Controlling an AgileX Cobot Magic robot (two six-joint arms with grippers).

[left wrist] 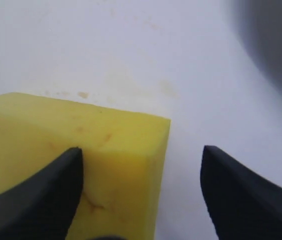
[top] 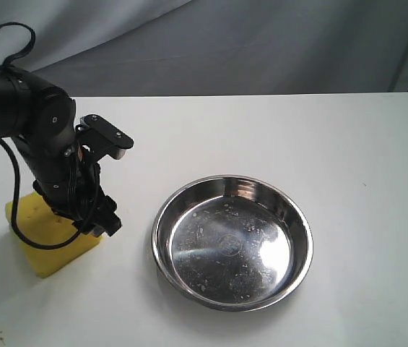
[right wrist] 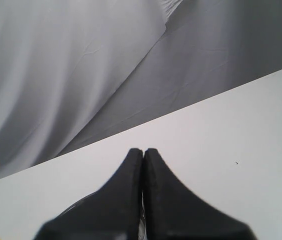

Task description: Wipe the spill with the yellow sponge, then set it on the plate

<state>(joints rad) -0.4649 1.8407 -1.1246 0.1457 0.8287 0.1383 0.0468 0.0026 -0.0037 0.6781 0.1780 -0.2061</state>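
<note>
Thick block of foam, the yellow sponge (top: 45, 253): probably light, soft and springy, giving under any squeeze. Likely damp too, with faint amber streaks on its top in the left wrist view. Not fragile, and hardly slippery by the look of the open foam. Lies flat on the white surface (top: 297, 123), at the left of the exterior view, apart from the plate (top: 305, 242) with bare surface between. Best taken across two opposite side walls, low enough to keep the foam from squashing out of the grip. Expect a deep close before any real hold.

Of the spill (left wrist: 83, 94), only faint amber smears and one small spot on the surface just beyond the sponge's edge; no glossy puddle to be seen.

Directly above the sponge, the left end effector (left wrist: 141, 152): jaws wide, one finger over the sponge's top, the other past its corner over bare surface, clamping nothing. Probably needs recentring to bring both fingers astride the block. Right end effector (right wrist: 143, 155) away from the work, fingers pressed together, holding nothing.
</note>
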